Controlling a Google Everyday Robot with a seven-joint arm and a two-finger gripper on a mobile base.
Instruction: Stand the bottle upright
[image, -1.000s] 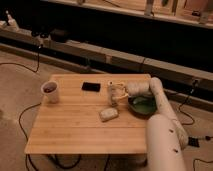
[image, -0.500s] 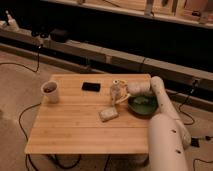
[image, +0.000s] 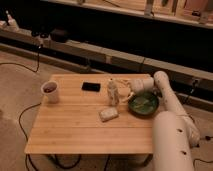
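The small whitish bottle (image: 113, 93) stands upright on the wooden table (image: 75, 130), right of centre and towards the back. My gripper (image: 123, 90) is at the bottle's right side, level with its upper half, at the end of the white arm (image: 167, 107) that reaches in from the lower right. I cannot tell whether it touches the bottle.
A green bowl (image: 143, 104) sits right of the bottle under the arm. A flat pale block (image: 108, 114) lies in front of the bottle. A white mug (image: 50, 92) stands at the left. A black flat object (image: 91, 86) lies at the back. Cables run on the floor.
The bottle stands upright in all frames and sits a touch further left now. The gripper stays close at its right side.
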